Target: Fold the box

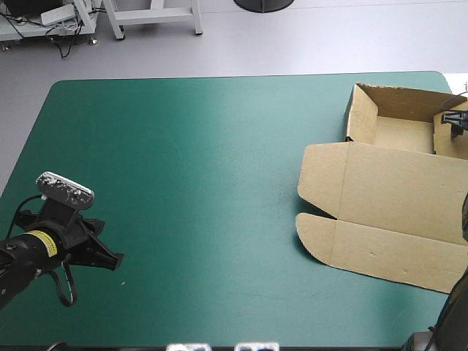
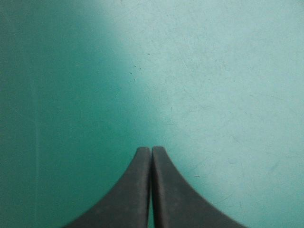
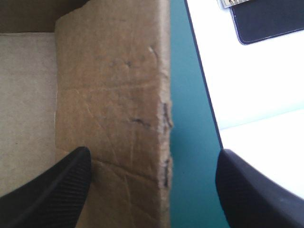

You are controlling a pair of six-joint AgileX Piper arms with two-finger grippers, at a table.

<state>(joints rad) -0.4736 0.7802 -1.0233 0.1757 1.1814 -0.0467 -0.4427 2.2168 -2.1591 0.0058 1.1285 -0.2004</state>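
Note:
The brown box (image 1: 387, 197) lies at the table's right side as an open tray (image 1: 398, 131) with raised walls at the far end. Its lid and flaps lie flat toward the near edge. My right gripper (image 1: 450, 121) is open at the tray's right wall. In the right wrist view, the right gripper (image 3: 154, 154) straddles that wall (image 3: 114, 95), with one finger inside the tray and the other outside. My left gripper (image 1: 115, 260) hovers near the table's near left corner, far from the box. The left gripper (image 2: 151, 150) is shut on nothing, its fingers meeting over bare cover.
The teal-green cover (image 1: 197, 183) lies between my left gripper and the box. The table's right edge (image 3: 202, 109) runs close beside the tray's right wall, with only a narrow strip of cover between them.

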